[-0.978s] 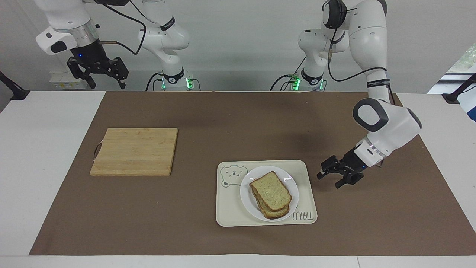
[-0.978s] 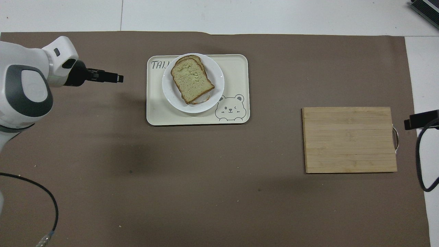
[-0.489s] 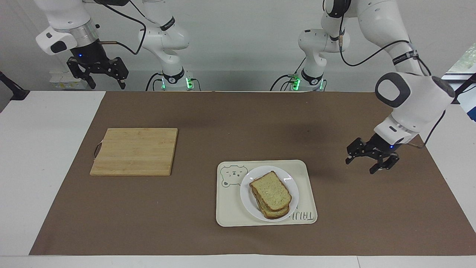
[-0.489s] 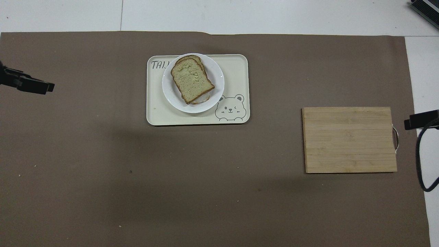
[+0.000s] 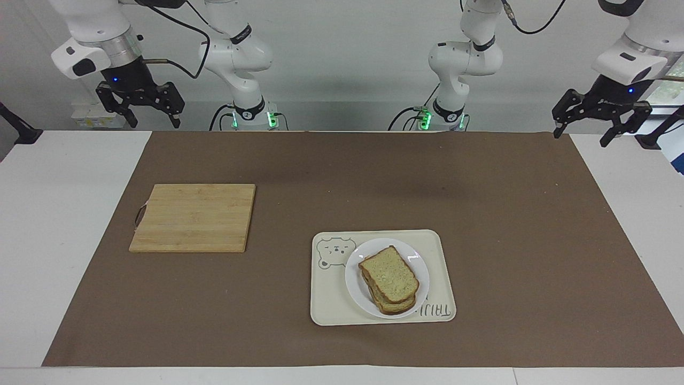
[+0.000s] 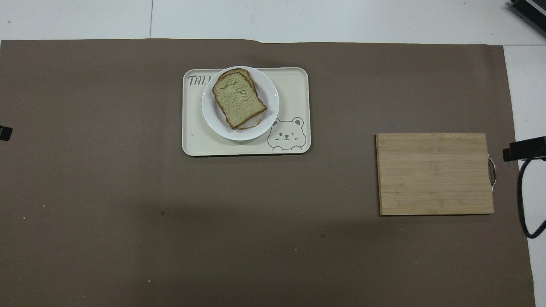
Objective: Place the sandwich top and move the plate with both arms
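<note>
Covering most of the white table (image 5: 64, 214) is a brown mat (image 5: 347, 176), with a plain pale wall running along the robots' end. A few crumbs are showing on the mat in the overhead view.

The cream tray (image 5: 331, 299) with a bear drawing is lying on the mat, farther from the robots than the wooden cutting board (image 5: 193, 217), which is sitting toward the right arm's end. The white plate (image 5: 357, 289) is resting on the tray at the end away from the bear. The sandwich top (image 5: 389, 274) is lying on the stacked sandwich on that plate, slightly skewed, with the lower slice's crust peeking out at one edge. Nothing is standing between either arm and the tray.

The left gripper (image 5: 601, 125) is hanging high over the mat's corner at the left arm's end, fingers spread, holding nothing. The right gripper (image 5: 143, 109) is hanging over the table edge at the right arm's end, fingers also spread and empty; that arm is waiting.

Against the earlier frames: the left arm is pulling back, its gripper having gone from low just beside the tray to up at the table's corner. In the overhead view only a sliver of it is showing at the edge. Bread, plate, tray, board and right arm are staying put.
</note>
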### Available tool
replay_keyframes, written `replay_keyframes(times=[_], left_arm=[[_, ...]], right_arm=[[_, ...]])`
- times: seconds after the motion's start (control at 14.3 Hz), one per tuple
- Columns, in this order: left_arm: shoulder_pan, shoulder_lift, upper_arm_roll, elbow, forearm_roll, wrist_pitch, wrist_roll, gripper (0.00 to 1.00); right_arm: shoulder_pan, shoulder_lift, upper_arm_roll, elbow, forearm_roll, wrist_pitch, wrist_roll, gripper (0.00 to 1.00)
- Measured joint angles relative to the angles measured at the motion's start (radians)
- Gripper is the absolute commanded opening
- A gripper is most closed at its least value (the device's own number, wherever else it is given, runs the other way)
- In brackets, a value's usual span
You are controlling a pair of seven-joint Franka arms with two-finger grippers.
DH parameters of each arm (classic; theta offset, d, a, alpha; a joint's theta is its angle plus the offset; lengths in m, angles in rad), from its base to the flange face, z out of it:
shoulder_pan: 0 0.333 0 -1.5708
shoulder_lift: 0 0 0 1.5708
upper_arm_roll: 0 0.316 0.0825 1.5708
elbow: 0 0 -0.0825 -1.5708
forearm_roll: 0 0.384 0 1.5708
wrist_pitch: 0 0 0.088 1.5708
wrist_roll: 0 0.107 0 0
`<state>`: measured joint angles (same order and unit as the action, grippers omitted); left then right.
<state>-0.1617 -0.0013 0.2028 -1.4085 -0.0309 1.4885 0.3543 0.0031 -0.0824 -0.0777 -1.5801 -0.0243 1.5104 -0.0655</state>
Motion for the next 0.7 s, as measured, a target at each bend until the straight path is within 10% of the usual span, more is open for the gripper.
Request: replay_keyframes(times=[0.7], left_arm=[[0.0, -0.051, -0.006, -0.002, 0.001, -0.051, -0.025, 1.0]], right_arm=[[0.0, 0.0, 0.0, 0.0, 0.0, 0.0, 0.0, 1.0]])
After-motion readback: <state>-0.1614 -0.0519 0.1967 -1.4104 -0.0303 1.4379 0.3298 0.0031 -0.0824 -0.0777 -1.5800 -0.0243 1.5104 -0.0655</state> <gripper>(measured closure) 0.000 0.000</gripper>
